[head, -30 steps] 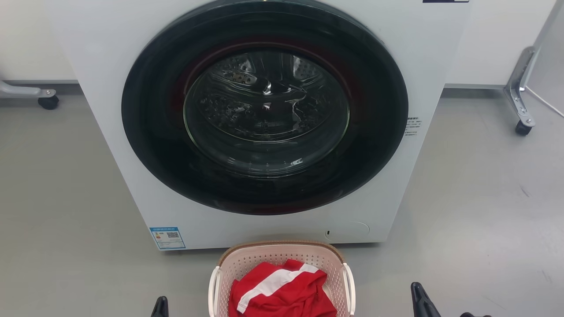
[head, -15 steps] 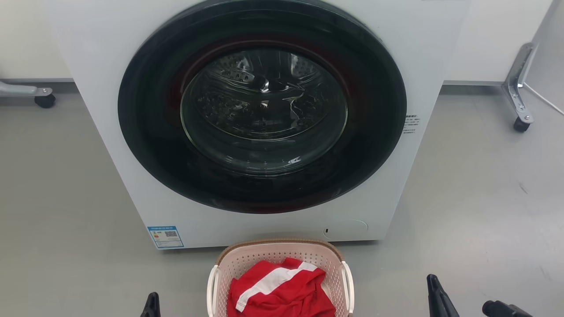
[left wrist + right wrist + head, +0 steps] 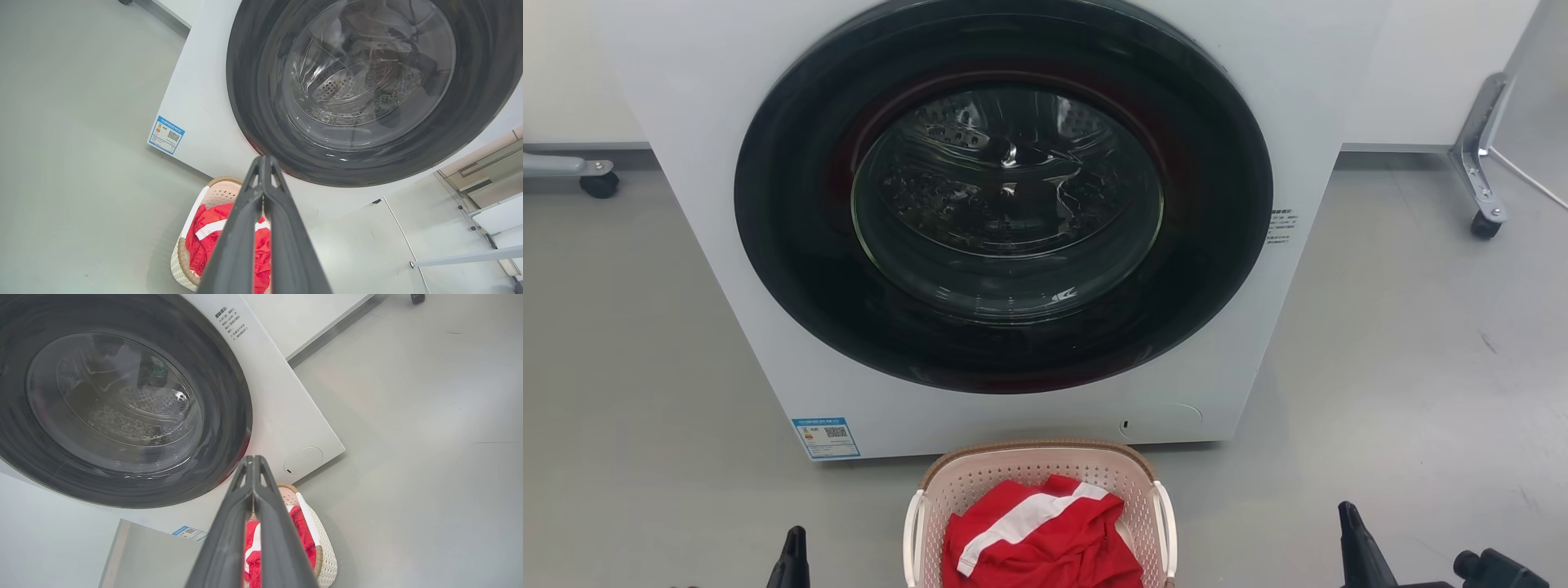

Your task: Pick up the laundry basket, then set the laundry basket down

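At the near edge of the head view the left tool [image 3: 793,559] and the right tool [image 3: 1357,543] point up from the grey floor [image 3: 629,367], one on each side of the laundry basket [image 3: 980,483] and apart from it. In the wrist views the left tool [image 3: 264,171] and the right tool [image 3: 253,467] each have their two dark fingers pressed together at the tips, pinching nothing. The basket stands on the floor between them, its white handles [image 3: 912,531] free, with a red garment [image 3: 1054,547] crossed by a white stripe lying crumpled inside. Its brown far rim is just in front of the base of a white washing machine [image 3: 719,245], whose round dark door [image 3: 1005,196] is closed, with a blue label [image 3: 825,438] at the lower left corner. Farther back, metal legs on castors [image 3: 1485,222] stand by the wall.
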